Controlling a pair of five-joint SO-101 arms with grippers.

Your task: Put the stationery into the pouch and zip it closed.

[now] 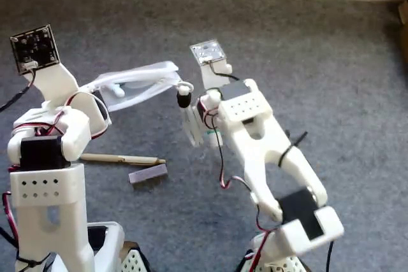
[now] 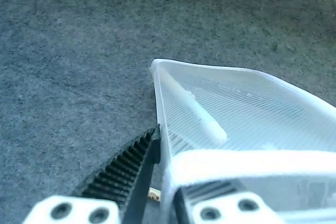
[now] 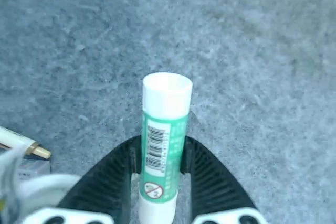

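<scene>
A translucent ribbed pouch (image 1: 137,87), a white stick (image 2: 195,113) inside, hung off the floor, its edge clamped in the left gripper (image 2: 160,150). Near it, the right gripper (image 3: 160,153) clenched a green-labelled glue stick (image 3: 164,129). A pen (image 1: 121,158) and eraser (image 1: 148,174) lay on grey carpet (image 1: 319,62).

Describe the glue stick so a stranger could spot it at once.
Above the grey carpet, find the right gripper. Clamped between its black jaws is the glue stick: a white tube with a green label, unlike the cream pen.
</scene>
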